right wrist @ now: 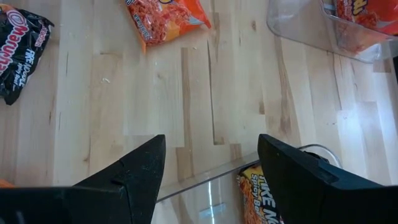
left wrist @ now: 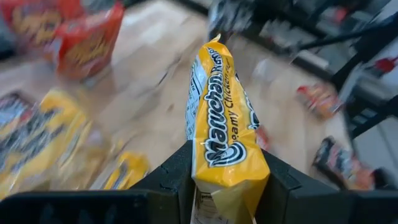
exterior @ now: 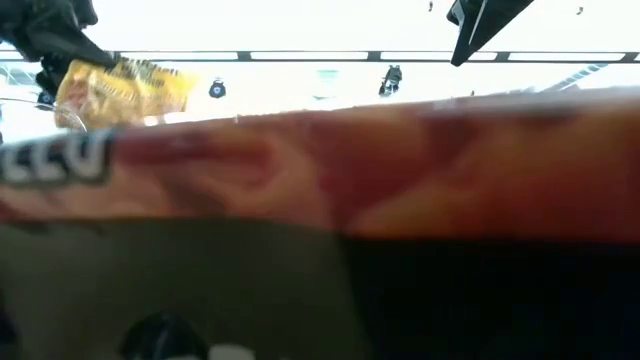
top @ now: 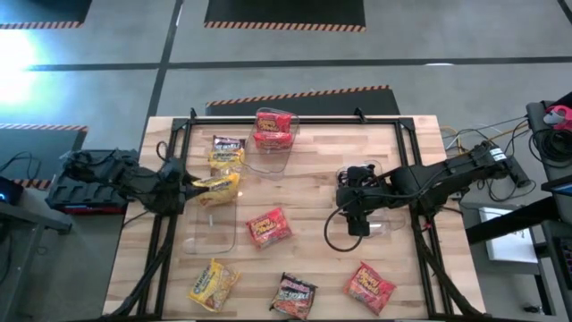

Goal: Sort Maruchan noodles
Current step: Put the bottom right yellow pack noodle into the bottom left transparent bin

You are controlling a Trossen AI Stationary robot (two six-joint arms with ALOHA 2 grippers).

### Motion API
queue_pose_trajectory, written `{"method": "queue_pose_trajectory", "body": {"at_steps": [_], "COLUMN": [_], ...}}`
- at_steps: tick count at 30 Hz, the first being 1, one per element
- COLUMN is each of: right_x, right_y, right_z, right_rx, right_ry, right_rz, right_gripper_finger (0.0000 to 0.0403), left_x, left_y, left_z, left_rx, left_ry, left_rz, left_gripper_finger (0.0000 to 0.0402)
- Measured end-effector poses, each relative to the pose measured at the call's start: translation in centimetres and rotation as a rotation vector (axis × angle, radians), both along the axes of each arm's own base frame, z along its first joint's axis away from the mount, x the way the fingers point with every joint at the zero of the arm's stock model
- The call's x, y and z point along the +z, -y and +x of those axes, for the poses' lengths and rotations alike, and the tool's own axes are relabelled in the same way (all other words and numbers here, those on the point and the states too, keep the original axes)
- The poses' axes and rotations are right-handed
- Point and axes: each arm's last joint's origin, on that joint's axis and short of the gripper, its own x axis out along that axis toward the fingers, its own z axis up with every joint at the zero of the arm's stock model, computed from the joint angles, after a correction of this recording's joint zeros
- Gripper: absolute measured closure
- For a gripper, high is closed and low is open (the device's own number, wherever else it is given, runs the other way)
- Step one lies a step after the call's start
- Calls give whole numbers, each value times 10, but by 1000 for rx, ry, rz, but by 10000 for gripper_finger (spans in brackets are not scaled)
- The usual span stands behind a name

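Left gripper [left wrist: 227,186] clamps yellow noodle packet [top: 217,184], lifted over left clear bin [top: 214,234]. Sorting underway; next: release, probably into that bin. Right gripper [right wrist: 211,163] open, far side of bin, over table.

Two arms reach in from opposite sides

Left hand [top: 198,183], at nine o'clock, grips with its fingers pinched together; right hand [top: 357,225], at three o'clock, hangs with its fingers [right wrist: 134,171] spread wide.

Wooden table [top: 313,192] with clear bins and loose noodle packets. Landmark: central red packet [top: 267,227]. Beyond it, a bin [top: 273,143]; just left, another bin [top: 213,224]. Nearer the front edge: yellow packet [top: 213,283], black packet [top: 294,294], red packet [top: 369,287].
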Motion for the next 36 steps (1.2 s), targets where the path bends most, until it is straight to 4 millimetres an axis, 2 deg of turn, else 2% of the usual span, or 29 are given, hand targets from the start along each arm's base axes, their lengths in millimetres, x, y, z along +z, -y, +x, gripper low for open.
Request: {"method": "queue_pose_trajectory", "body": {"at_steps": [5,10,16,22,36], "right_x": [0,0,0,0,0], "right_y": [0,0,0,0,0], "right_z": [0,0,0,0,0], "right_rx": [0,0,0,0,0], "right_ry": [0,0,0,0,0], "right_rz": [0,0,0,0,0], "right_gripper_finger": [152,153,155,152,155], "left_x": [-12,-13,-24,-40,-55], "left_y": [0,1,1,3,10], "left_z": [-2,-2,-1,8,29], "left_rx": [26,11,72,130,181], "left_ry": [-73,-81,-161,-214,-381], "left_rz": [-41,-81,-114,-124,-75], "left_gripper_finger": [302,302,302,302,295]}}
